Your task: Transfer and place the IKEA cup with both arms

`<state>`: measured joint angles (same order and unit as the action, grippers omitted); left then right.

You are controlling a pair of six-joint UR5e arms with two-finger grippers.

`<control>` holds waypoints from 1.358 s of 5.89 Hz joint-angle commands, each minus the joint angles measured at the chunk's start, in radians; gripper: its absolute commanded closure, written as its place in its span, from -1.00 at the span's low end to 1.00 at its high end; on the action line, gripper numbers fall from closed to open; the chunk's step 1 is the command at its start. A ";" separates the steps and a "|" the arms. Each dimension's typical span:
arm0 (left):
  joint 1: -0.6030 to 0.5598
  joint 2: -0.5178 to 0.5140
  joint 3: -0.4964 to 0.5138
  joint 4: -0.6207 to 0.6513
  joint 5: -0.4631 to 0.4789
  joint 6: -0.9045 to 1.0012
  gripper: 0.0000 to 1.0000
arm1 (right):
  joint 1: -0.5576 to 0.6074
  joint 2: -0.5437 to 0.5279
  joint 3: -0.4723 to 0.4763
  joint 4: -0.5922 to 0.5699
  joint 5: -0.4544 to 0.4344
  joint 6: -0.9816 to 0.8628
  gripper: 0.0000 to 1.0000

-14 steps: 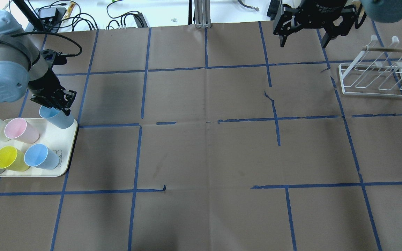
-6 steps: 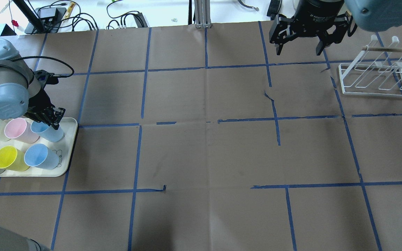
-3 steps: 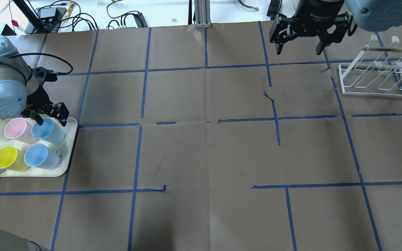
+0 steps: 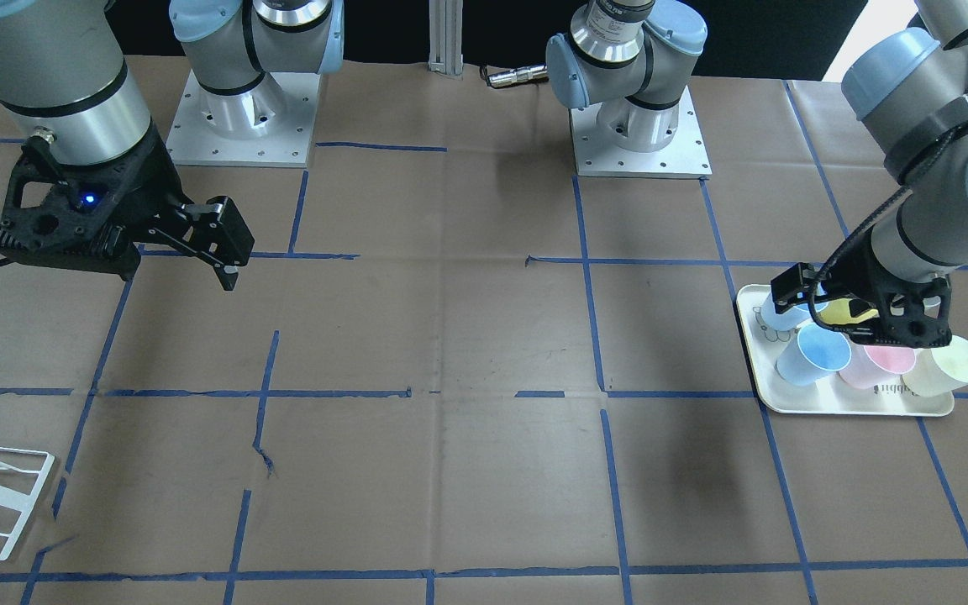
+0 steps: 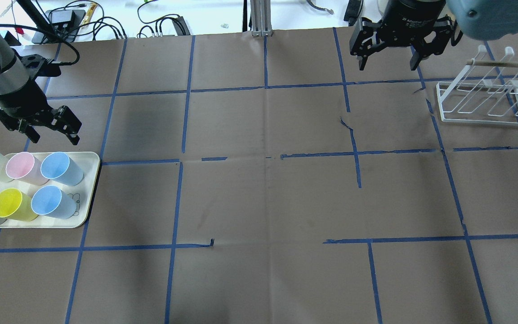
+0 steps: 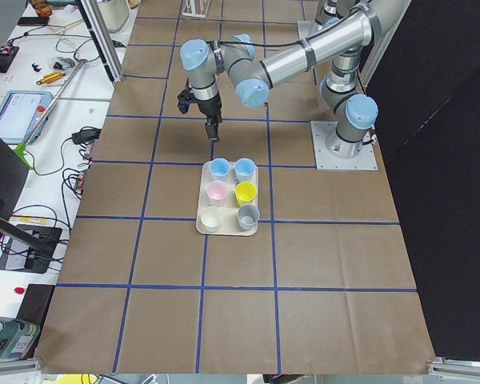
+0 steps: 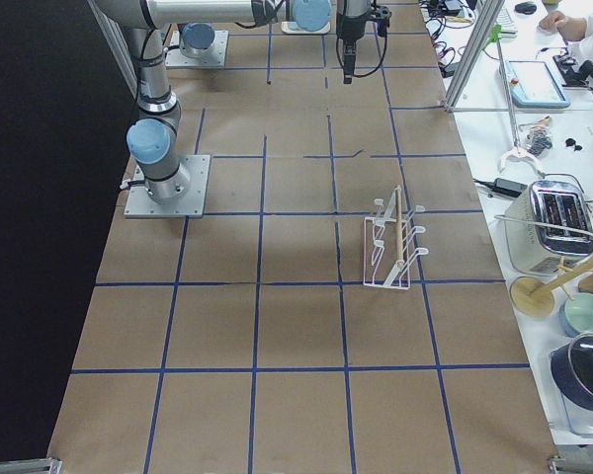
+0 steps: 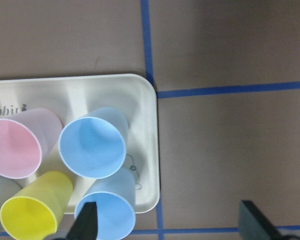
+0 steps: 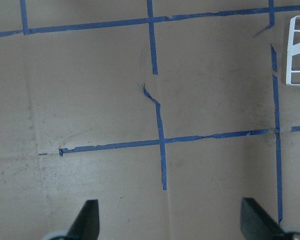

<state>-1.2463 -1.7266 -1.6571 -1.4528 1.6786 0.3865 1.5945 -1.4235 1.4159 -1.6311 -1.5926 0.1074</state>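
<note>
At the left end of the surface (image 5: 263,202), the left gripper (image 5: 54,136) hung over bare paper just behind the tray (image 5: 89,180), its two fingers spread apart and nothing between them; a little more than two seconds before, this same gripper was closed on the IKEA cup (image 5: 60,165) at the far right corner of the tray; after that it brought the cup down into the tray, opened around it, and then rose and drew back; so the cup had been let go. The cup stood upright in the back row of the tray, just beside the pink cup (image 5: 21,166), with the second blue cup (image 5: 50,202) in front of it and the yellow cup (image 5: 9,203) near that one; no gripper touched it. Far to the right, the right gripper (image 5: 388,63) hovered at the far edge of the surface, its jaws wide apart and empty, not far from the white rack (image 5: 484,121); during these seconds it had hardly moved. In my judgement the placing of this cup was complete and the left arm was only retreating; with both grippers empty and the cup resting among the others, little seemed left to do for it, except that the arms go clear.
</note>
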 commanded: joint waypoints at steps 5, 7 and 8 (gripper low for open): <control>-0.344 0.157 0.074 -0.084 -0.141 -0.383 -0.96 | -0.001 -0.005 -0.002 0.022 0.003 -0.018 -1.00; -0.346 0.162 0.072 -0.098 -0.131 -0.371 -0.96 | -0.001 -0.006 -0.002 0.022 0.003 -0.018 -1.00; -0.344 0.171 0.074 -0.104 -0.129 -0.371 -0.96 | -0.001 -0.006 -0.002 0.022 0.005 -0.018 -1.00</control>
<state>-1.5910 -1.5626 -1.5841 -1.5519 1.5482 0.0149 1.5938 -1.4295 1.4143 -1.6092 -1.5887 0.0891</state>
